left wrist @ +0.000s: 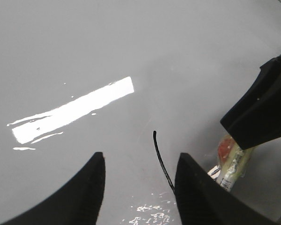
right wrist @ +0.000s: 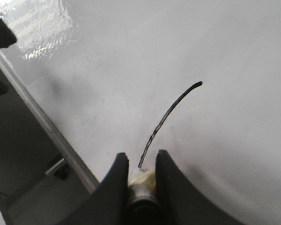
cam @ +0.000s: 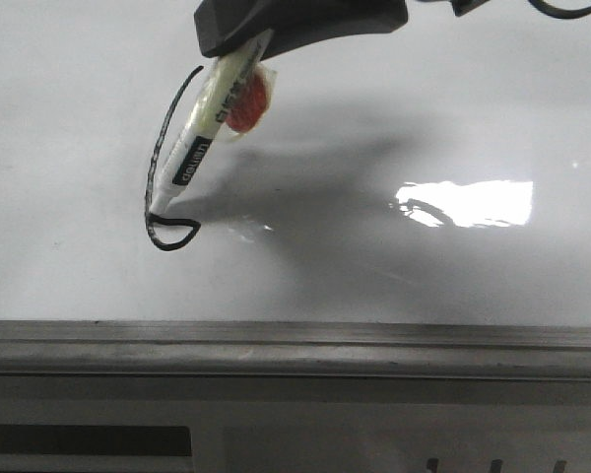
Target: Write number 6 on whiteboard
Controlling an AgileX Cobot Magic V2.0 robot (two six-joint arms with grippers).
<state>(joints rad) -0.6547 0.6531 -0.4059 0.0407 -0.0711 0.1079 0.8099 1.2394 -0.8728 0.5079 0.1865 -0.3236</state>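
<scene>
The whiteboard [cam: 424,108] fills the front view. On it is the number 6 [cam: 156,158]: a long curved black stem ending in a small flattened loop at its lower end. My right gripper [cam: 244,47] is shut on a white marker pen [cam: 190,160], tilted, with its tip touching the board at the loop. A red-orange lump [cam: 248,103] is taped to the pen. In the right wrist view the right gripper [right wrist: 141,157] clamps the pen [right wrist: 141,182] below the stem [right wrist: 171,115]. My left gripper [left wrist: 140,157] hovers open over the board, with the stem [left wrist: 160,159] between its fingers.
A grey metal edge rail [cam: 295,347] runs along the board's near side, with a dark panel below it. A bright rectangular light reflection [cam: 468,202] lies to the right of the pen. The right arm [left wrist: 262,112] is close beside the left gripper.
</scene>
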